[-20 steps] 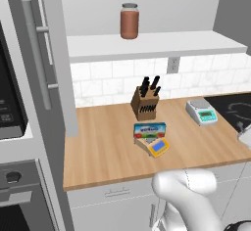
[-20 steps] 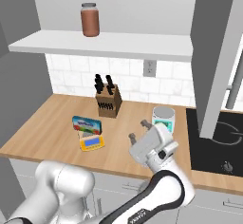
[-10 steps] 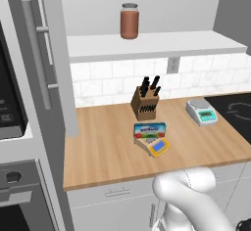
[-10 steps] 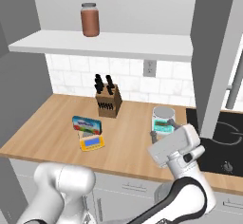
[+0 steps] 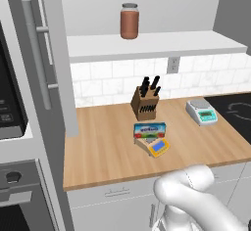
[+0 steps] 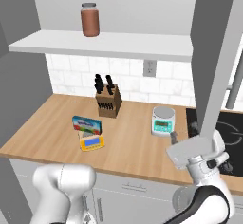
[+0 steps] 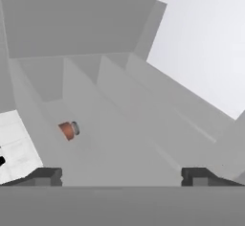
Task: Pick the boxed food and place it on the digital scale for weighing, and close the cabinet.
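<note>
The blue boxed food (image 5: 149,129) (image 6: 87,124) lies on the tan digital scale (image 5: 157,147) (image 6: 92,144) at mid-counter, just behind its blue display. Both doors of the cabinet stand open: the left door (image 5: 59,54) and the right door (image 6: 216,52) flank its white shelf (image 5: 147,44). My gripper (image 6: 176,140) (image 7: 122,177) is open and holds nothing. It hangs low at the counter's right end, just beside the right door's lower edge, and points up into the cabinet.
A brown jar (image 5: 129,20) (image 7: 68,129) stands on the shelf. On the counter (image 5: 108,151) are a knife block (image 5: 147,101) and a white scale (image 5: 201,111). A black cooktop (image 6: 223,137) lies at the right, a wall oven (image 5: 10,127) at the left.
My hand has swung to the right, from in front of the white scale to the foot of the right cabinet door. It stays open. The box and scale have not moved.
</note>
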Tool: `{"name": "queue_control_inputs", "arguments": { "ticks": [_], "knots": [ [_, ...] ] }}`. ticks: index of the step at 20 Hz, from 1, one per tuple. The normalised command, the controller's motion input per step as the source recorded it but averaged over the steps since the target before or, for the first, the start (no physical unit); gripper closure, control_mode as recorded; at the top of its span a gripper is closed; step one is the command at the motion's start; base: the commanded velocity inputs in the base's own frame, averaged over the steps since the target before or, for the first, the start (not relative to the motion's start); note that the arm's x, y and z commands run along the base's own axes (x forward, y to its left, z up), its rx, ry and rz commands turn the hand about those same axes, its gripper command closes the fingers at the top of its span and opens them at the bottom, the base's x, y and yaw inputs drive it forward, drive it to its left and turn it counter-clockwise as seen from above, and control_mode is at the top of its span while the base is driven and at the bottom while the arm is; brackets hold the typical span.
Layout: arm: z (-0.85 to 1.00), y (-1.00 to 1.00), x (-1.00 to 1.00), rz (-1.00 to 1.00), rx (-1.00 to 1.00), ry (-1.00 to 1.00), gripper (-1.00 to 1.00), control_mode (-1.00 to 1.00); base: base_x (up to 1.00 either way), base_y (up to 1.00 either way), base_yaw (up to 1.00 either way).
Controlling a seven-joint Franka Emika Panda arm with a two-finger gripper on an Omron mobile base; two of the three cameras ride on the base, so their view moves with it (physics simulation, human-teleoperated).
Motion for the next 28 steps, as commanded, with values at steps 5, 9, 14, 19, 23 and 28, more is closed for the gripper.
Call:
{"name": "queue_control_inputs", "arguments": {
  "ticks": [5,9,14,19,23,28],
  "knots": [
    [0.16,-0.54,0.00,0.00,0.03,0.04,-1.00,-1.00,0.00,0.00,0.00],
    [0.05,-0.45,0.00,0.00,0.00,0.02,-1.00,-1.00,0.00,0.00,0.00],
    [0.18,-0.10,0.00,0.00,0.00,0.01,-1.00,-1.00,0.00,0.00,0.00],
    [0.59,0.00,-0.09,0.00,0.00,-0.11,-1.00,-1.00,0.00,0.00,0.00],
    [0.46,-0.04,-0.15,0.00,0.00,-0.09,-1.00,-1.00,0.00,0.00,0.00],
    [0.05,-0.30,0.00,0.00,0.00,-0.01,-1.00,-1.00,0.00,0.00,0.00]
  ]
}}
